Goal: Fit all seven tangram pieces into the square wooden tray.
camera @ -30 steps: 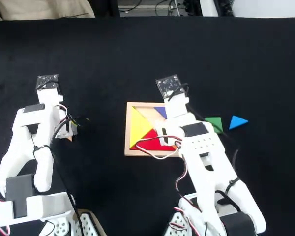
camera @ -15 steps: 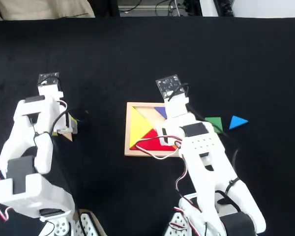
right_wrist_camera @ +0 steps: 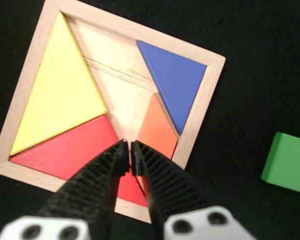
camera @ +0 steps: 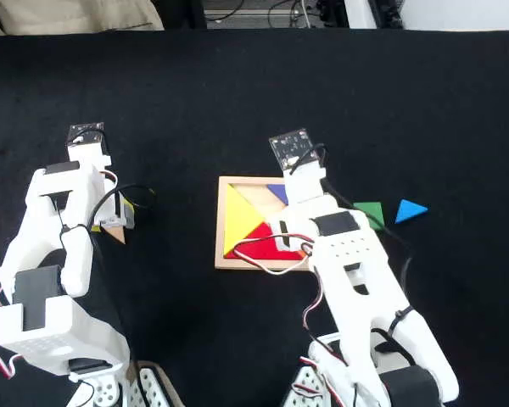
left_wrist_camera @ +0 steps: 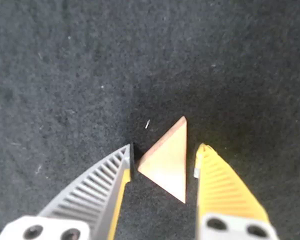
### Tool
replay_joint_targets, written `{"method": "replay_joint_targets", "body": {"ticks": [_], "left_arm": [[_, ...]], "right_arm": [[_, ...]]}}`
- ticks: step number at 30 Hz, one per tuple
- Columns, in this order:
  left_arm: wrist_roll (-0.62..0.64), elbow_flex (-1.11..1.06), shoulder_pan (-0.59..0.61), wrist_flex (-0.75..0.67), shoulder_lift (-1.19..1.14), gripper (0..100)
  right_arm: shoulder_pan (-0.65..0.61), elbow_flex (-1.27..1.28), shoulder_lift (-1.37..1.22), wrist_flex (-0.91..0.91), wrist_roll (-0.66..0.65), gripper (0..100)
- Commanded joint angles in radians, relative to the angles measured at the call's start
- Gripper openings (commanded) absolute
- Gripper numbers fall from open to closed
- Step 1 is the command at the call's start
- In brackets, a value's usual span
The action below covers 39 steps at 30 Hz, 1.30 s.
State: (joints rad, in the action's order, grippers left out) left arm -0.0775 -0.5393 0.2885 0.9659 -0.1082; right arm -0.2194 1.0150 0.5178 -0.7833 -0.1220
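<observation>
The square wooden tray lies mid-table and holds a yellow triangle, a red triangle, a blue triangle and an orange piece. Bare wood shows in the tray's middle. My right gripper is shut and empty, hovering over the red piece's edge. At the left of the table a small tan triangle lies flat on the cloth. My left gripper is open, one finger on each side of it, with narrow gaps. A green piece and a small blue triangle lie right of the tray.
A black cloth covers the whole table. The right arm's white body and red cable overhang the tray's near right corner. The left arm stands along the table's left side.
The left arm has swung its body away from the near edge, and its wrist has edged slightly away. Its gripper stays at the tan triangle. The right arm has not moved.
</observation>
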Motion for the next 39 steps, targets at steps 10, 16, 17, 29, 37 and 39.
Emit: {"method": "replay_joint_targets", "body": {"ticks": [10, 16, 17, 29, 37, 39], "left_arm": [[0.028, 0.050, -0.022, 0.006, -0.002, 12], [0.025, 0.050, -0.024, 0.006, 0.002, 12], [0.026, 0.054, -0.024, 0.006, 0.002, 12], [0.021, 0.065, -0.315, 0.150, 0.420, 13], [0.072, 0.090, -0.596, 0.175, 0.491, 13], [0.155, 0.133, -0.645, 0.163, 0.431, 13]], "right_arm": [[0.015, -0.005, 0.031, 0.011, -0.009, 1.2], [0.015, -0.005, 0.035, 0.011, -0.009, 1.2], [0.018, -0.005, 0.036, 0.011, -0.009, 1.2], [0.333, -0.028, 0.145, 0.020, 0.077, 1.2], [0.500, -0.012, 0.148, 0.100, 0.080, 1.4], [0.512, -0.012, 0.148, 0.103, 0.106, 1.4]]}}
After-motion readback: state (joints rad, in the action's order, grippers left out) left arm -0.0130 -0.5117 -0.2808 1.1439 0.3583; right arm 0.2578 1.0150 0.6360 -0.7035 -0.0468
